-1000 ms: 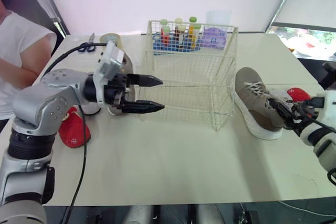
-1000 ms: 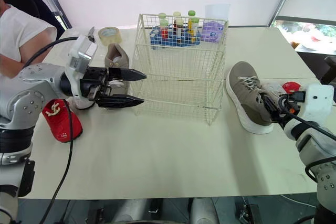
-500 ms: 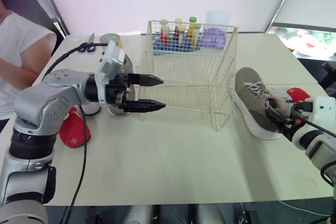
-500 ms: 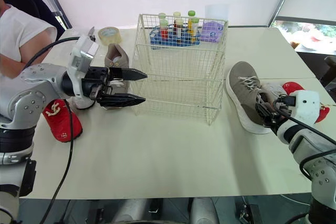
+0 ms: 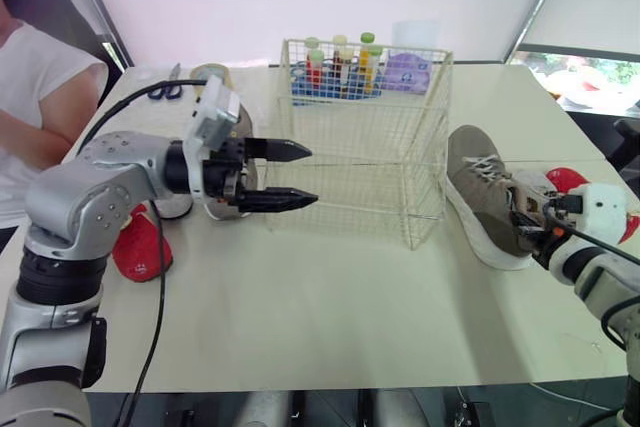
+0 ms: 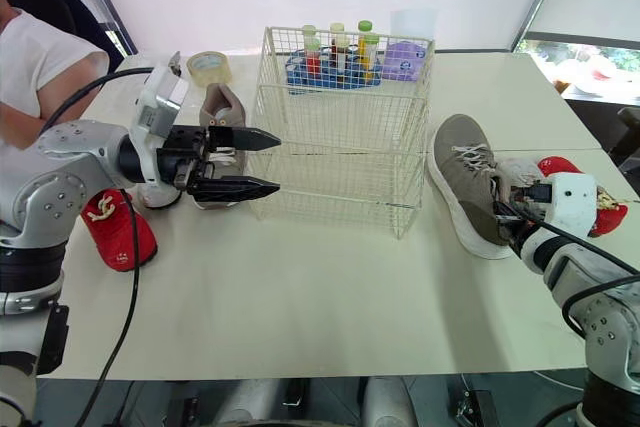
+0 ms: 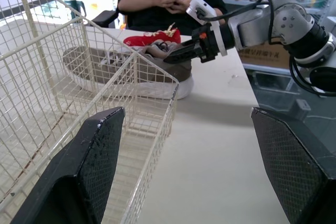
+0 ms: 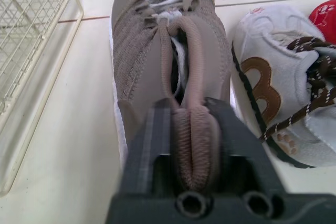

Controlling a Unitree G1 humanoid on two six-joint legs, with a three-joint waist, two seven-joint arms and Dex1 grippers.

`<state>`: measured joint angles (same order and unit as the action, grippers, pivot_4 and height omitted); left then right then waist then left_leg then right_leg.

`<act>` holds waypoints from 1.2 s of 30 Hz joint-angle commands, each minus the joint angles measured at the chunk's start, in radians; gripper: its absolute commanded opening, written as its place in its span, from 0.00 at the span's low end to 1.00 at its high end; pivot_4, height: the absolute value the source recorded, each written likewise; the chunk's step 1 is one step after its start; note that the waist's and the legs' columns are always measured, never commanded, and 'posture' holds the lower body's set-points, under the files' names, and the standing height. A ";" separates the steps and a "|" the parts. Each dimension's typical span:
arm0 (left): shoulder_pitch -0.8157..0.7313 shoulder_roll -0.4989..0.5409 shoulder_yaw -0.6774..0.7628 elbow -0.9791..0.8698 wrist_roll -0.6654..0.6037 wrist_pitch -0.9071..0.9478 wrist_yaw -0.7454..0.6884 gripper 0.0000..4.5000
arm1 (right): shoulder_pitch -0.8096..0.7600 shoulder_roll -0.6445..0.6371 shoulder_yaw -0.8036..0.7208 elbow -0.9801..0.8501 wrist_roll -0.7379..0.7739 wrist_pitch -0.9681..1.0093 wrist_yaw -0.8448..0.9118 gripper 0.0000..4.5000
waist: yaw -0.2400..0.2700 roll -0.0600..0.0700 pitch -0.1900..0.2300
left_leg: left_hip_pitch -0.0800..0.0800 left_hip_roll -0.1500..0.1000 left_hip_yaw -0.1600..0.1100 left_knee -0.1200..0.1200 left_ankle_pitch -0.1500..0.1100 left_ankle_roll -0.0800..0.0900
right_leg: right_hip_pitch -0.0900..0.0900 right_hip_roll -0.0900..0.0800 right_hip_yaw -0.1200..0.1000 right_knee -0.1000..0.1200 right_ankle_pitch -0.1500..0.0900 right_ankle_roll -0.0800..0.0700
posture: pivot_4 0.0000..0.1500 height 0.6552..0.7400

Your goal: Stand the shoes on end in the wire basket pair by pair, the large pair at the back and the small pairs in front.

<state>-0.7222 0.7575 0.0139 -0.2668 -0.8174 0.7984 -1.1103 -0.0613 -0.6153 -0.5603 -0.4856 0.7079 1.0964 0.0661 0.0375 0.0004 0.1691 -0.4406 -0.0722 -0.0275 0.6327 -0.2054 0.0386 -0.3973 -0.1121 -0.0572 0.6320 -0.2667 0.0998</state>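
Note:
A large taupe sneaker [image 5: 487, 202] lies on its sole right of the wire basket [image 5: 365, 137]. My right gripper [image 5: 528, 223] is shut on the sneaker's heel collar [image 8: 190, 145], which is pinched between the fingers. Its mate, another taupe sneaker [image 6: 222, 107], lies left of the basket behind my left gripper [image 5: 305, 175]. That gripper hovers open beside the basket's left wall, holding nothing. A small red shoe [image 5: 140, 247] lies at the left. A small grey shoe with brown laces [image 8: 273, 93] and a second red shoe [image 5: 568, 179] lie just right of the held sneaker.
A rack of coloured bottles [image 5: 340, 67] stands behind the basket. A tape roll [image 6: 207, 67] and scissors [image 5: 165, 90] lie at the back left. A person in a white top [image 5: 40, 97] sits at the table's left side. A black cable [image 5: 158, 287] hangs from my left arm.
My right gripper has moved in onto the taupe sneaker's heel and shut on it, and the sneaker has shifted slightly. The left gripper has hardly moved.

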 commanded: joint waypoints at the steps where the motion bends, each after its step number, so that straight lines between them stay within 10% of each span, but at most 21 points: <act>1: -0.020 0.003 0.025 -0.018 -0.005 -0.013 -0.002 0.88 | 0.024 0.018 0.014 -0.020 0.008 0.037 0.008 0.03 | 0.000 0.000 0.000 | 0.000 0.000 0.000 0.000 0.000 0.000 | 0.000 0.000 0.000 0.000 0.000 0.000 | 1.00 1.00; 20: -0.153 -0.051 0.057 0.154 -0.037 0.014 -0.006 0.88 | -0.512 -0.222 -0.187 -0.080 0.051 0.177 -0.102 0.03 | -0.001 0.011 0.008 | -0.002 0.000 0.002 -0.001 0.000 0.001 | -0.004 0.000 0.001 0.002 0.003 0.006 | 1.00 1.00; 27: -0.327 -0.045 0.078 0.433 -0.024 0.045 -0.067 0.88 | -0.567 -0.484 -0.007 -0.122 -0.034 -0.252 0.314 0.03 | -0.016 0.011 0.010 | -0.003 -0.001 0.005 -0.001 0.000 0.002 | -0.006 0.003 0.001 0.002 0.005 0.009 | 1.00 1.00; 36: -0.476 -0.038 0.062 0.636 0.038 0.064 -0.158 0.88 | -0.543 -0.507 0.232 -0.077 -0.327 -0.789 0.542 0.03 | -0.045 0.005 0.014 | -0.003 0.000 0.005 0.003 0.000 0.002 | -0.005 0.003 0.003 0.003 0.007 0.013 | 1.00 1.00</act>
<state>-1.1616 0.7012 0.0620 0.3630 -0.7904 0.8507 -1.2456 -0.6081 -1.1083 -0.3430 -0.5740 0.4957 0.4636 0.5797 -0.0079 0.0051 0.1827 -0.4434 -0.0725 -0.0226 0.6365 -0.2055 0.0403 -0.4016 -0.1091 -0.0538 0.6349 -0.2600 0.1124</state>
